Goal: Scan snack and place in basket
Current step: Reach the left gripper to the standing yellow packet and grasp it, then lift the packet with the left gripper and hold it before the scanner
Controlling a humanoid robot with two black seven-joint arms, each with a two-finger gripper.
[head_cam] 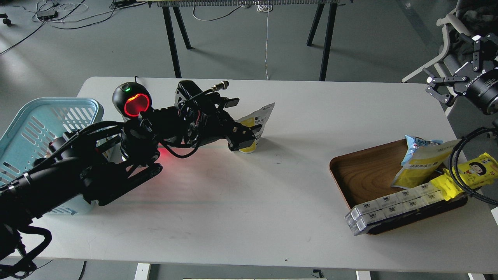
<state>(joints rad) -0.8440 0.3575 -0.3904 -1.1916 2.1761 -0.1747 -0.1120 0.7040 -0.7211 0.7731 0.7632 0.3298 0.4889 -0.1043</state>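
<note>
Lab: floor cables [58, 15], trestle bench [249, 4].

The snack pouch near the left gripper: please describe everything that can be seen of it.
The snack pouch is small, white at the top with black text, yellow lower down, and looks like glossy plastic film. It stands on the white table near its middle, leaning with its top corner to the right. The left gripper covers much of its front, with fingers on either side of it. Whether they actually press it cannot be told.

A white table [249, 186] carries everything. At nine o'clock a light blue basket [42, 116] overhangs its edge, with a black scanner [132, 107] glowing red just beside it. The small pouch [255, 126] stands near eleven o'clock, and a wooden tray [362, 175] of snack packs sits at three o'clock.
</note>
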